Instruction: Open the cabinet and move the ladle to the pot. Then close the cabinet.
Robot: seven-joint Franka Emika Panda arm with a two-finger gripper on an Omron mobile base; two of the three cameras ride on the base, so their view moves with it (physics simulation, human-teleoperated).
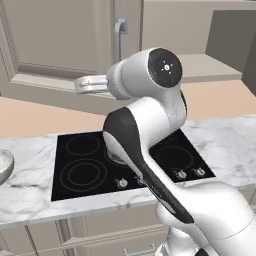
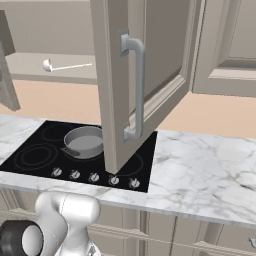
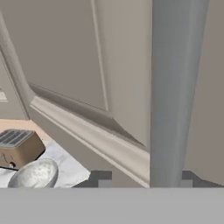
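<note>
Both doors of the cabinet (image 2: 165, 55) stand open. The ladle (image 2: 48, 65) lies on the cabinet's shelf, bowl to the left. On the middle burner of the cooktop sits the pot (image 2: 84, 141), with nothing in it. In the hand view my gripper (image 3: 144, 179) is shut on the left door's vertical silver handle (image 3: 175, 87), and the bar runs up between the two fingertips, against the right one. In the left base view my wrist covers the lower part of that handle (image 1: 119, 37) and hides the fingers.
The right door (image 2: 115, 100) juts out over the black cooktop (image 1: 85, 165), close above the pot. A whitish bowl (image 1: 2, 167) and a toaster (image 3: 17, 146) stand on the marble counter (image 2: 200, 170) to the left of the cooktop.
</note>
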